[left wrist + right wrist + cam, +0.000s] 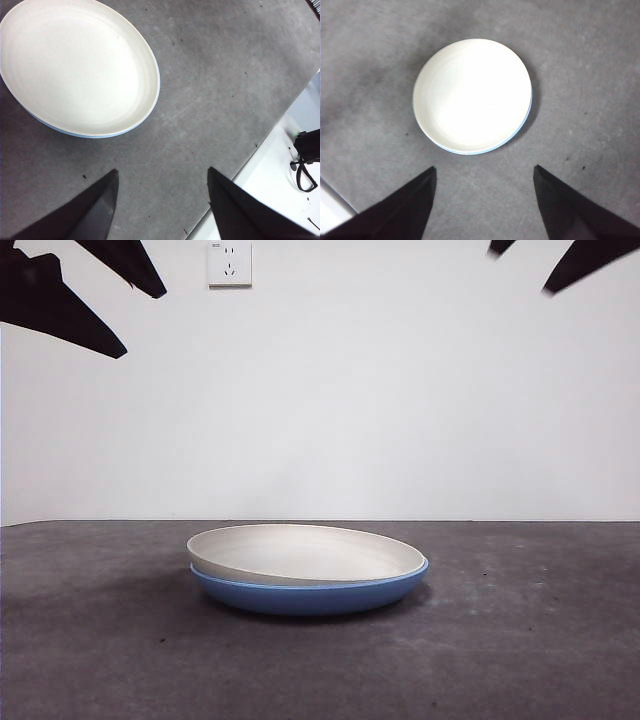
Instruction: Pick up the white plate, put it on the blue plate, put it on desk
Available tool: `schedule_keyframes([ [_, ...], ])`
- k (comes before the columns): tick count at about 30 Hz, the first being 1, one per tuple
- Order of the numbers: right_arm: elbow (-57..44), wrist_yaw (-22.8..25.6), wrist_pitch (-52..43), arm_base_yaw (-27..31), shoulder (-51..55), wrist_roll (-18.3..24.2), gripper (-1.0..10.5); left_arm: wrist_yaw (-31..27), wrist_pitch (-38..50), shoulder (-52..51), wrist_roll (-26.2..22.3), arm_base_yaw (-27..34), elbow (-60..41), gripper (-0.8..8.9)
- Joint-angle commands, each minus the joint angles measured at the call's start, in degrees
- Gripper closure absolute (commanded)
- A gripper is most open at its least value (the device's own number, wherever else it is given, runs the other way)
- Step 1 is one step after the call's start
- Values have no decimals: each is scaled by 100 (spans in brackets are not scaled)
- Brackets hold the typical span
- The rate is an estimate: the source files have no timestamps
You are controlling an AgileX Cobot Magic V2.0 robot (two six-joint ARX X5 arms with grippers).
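Grey desk, white plate nested in blue plate

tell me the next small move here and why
Probably none beyond keeping both arms back. The white plate already sits nested in the blue plate, which rests on the desk. The left gripper and right gripper hang high with jaws open, holding nothing. The white plate sits slightly tilted and off-centre, yet looks stable.
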State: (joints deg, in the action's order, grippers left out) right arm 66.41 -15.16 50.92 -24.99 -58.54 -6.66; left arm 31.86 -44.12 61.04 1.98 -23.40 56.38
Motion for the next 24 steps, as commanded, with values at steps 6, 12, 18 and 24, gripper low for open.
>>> schedule_keyframes([
  [6,-957,-570,-37,-81,1019,107,639,37,33,26,-90,-24,55,529],
  [12,-1746,-1200,-136,-81,1384,98,639,37,31,26,-90,-26,55,529],
  [18,-1910,-1196,-201,-79,1410,92,639,37,17,26,-90,-24,55,529],
  [24,-1910,-1198,-295,-79,1410,92,639,37,11,26,-92,-26,55,529],
])
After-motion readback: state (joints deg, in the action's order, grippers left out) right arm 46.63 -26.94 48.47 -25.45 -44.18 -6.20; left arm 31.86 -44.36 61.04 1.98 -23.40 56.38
